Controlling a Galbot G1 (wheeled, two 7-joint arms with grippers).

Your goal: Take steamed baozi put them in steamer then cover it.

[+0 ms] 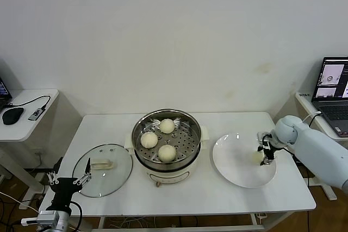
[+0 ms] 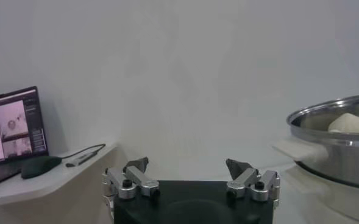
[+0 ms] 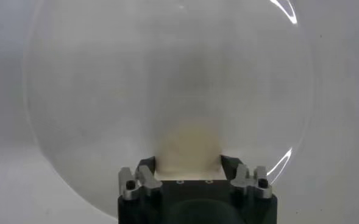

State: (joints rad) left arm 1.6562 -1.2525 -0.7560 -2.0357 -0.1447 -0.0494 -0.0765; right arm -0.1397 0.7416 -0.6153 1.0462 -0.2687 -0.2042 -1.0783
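Three steamed baozi (image 1: 157, 139) already sit on the perforated tray of the steamer (image 1: 194, 140) at mid-table; the fourth bun (image 3: 188, 149) lies on the white plate (image 1: 228, 161) to its right. The right gripper (image 1: 265, 156) is down on that plate with its jaws closing on the bun's two sides, the dough filling the gap between them in the right wrist view. A bun like this is probably light, soft and a little tacky, so a gentle squeeze across its widest middle should hold it without denting; a hard pinch would likely crush it. The cover (image 1: 103, 169), glass and breakable, lies flat left of the steamer, best taken by its cream bar handle (image 1: 101, 164). The left gripper (image 1: 68, 179) hangs spread wide and empty at the table's front-left corner, beside the cover.
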